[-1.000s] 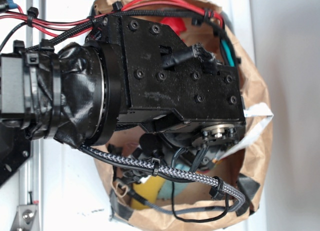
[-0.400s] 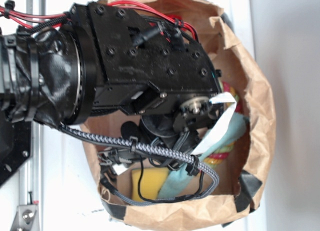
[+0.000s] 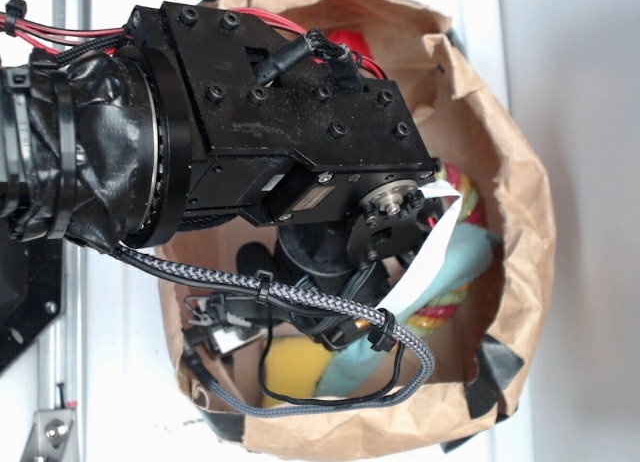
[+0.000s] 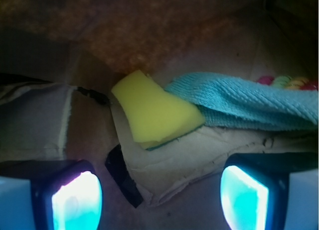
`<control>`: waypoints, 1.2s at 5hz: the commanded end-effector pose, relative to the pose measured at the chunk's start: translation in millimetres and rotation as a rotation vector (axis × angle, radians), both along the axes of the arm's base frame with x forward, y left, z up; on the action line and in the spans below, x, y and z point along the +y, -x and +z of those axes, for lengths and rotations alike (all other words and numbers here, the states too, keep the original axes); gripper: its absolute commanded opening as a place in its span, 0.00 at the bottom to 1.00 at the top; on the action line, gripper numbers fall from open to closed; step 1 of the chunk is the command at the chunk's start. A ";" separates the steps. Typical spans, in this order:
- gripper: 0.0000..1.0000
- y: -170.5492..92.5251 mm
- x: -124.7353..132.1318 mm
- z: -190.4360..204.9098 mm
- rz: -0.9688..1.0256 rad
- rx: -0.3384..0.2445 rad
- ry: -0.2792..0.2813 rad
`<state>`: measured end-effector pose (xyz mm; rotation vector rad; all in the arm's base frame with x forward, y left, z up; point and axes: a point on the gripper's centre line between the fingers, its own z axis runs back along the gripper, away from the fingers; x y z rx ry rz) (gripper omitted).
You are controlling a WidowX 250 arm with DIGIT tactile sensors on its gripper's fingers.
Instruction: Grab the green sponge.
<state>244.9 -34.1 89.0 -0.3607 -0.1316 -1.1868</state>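
Sponge [image 4: 154, 110] lies on the bag [image 3: 520, 232] floor, its edge against the teal cloth [image 4: 239, 103], ungripped. Over the last second the arm has swung down into the bag; the gripper [image 4: 159, 195] now hovers wide open short of it. Approach continues.

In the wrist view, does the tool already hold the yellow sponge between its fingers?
No. The sponge lies on the bag floor beside the teal cloth, beyond the tool, whose fingers stand wide apart with nothing between.

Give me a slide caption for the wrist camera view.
Open gripper inside paper bag, facing yellow sponge beside teal cloth.
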 end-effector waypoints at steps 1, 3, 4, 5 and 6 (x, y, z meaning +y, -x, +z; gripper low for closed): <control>1.00 -4.7 5.0 29.3 -0.026 -0.096 -0.027; 1.00 -4.7 5.0 29.3 -0.026 -0.096 -0.027; 1.00 -18.0 -7.6 19.8 -0.168 -0.100 -0.085; 1.00 -21.9 -20.3 17.3 -0.305 -0.134 -0.142; 1.00 -20.7 -10.0 7.8 -0.322 -0.110 -0.172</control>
